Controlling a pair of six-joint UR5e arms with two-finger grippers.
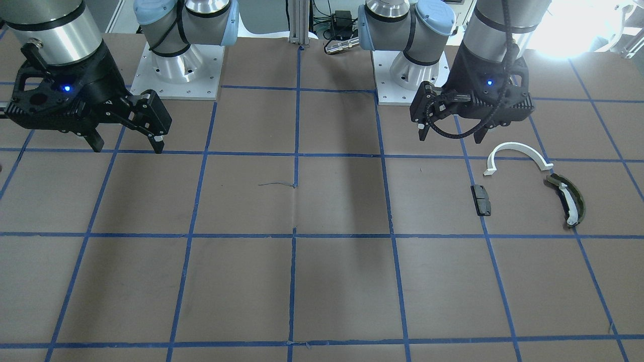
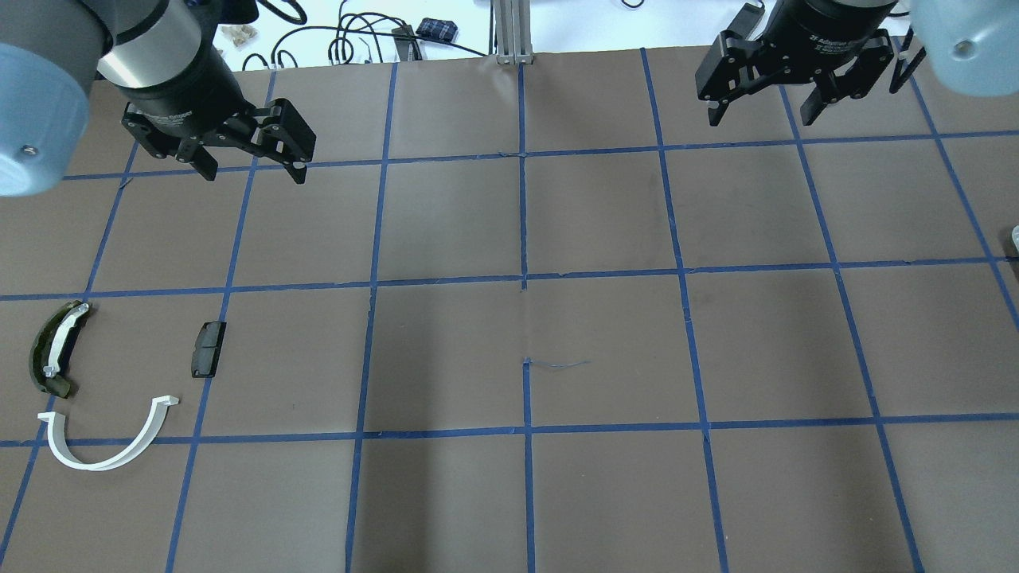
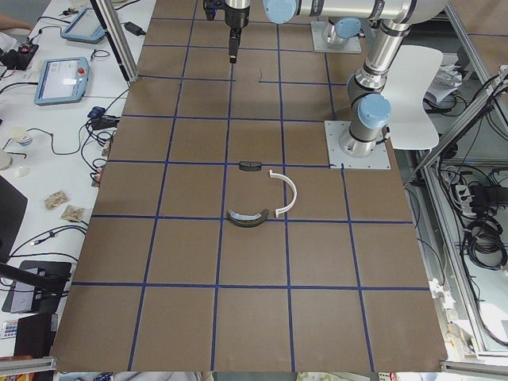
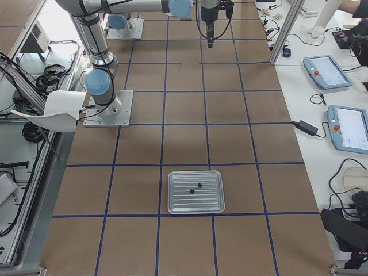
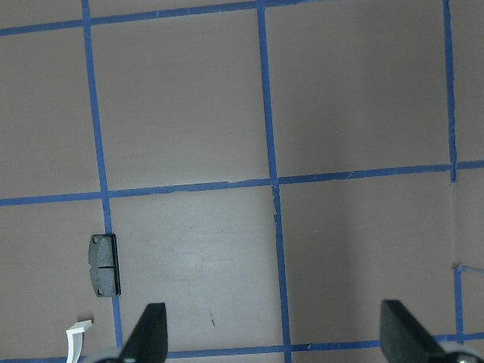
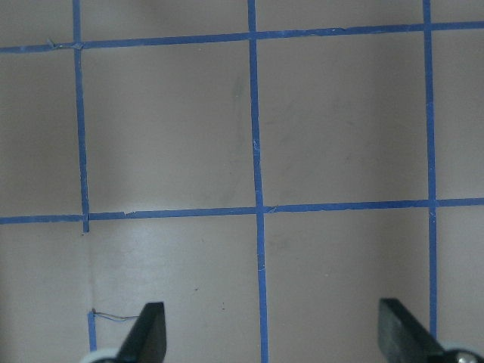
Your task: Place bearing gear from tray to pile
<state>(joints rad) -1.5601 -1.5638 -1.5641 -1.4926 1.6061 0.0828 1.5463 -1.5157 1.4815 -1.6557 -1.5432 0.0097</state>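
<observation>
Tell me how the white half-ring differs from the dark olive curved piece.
The white half-ring is thin, all white and bends through a half circle; the dark olive curved piece is thicker, carries a white strip and bends less. Both lie flat on the table.

This is a robotics lab. 2 industrial arms, the left arm and the right arm, are bolted through square metal base plates onto a large desk. The desk's brown top is ruled into squares with blue tape. A white bench beside the desk carries touchscreen teach pendants, loose leads and small electronics. A metal frame post rises at the desk's edge. On the desk's other long side, bundled cables hang inside metal framing, and a white chair stands just beside the desk.
</observation>
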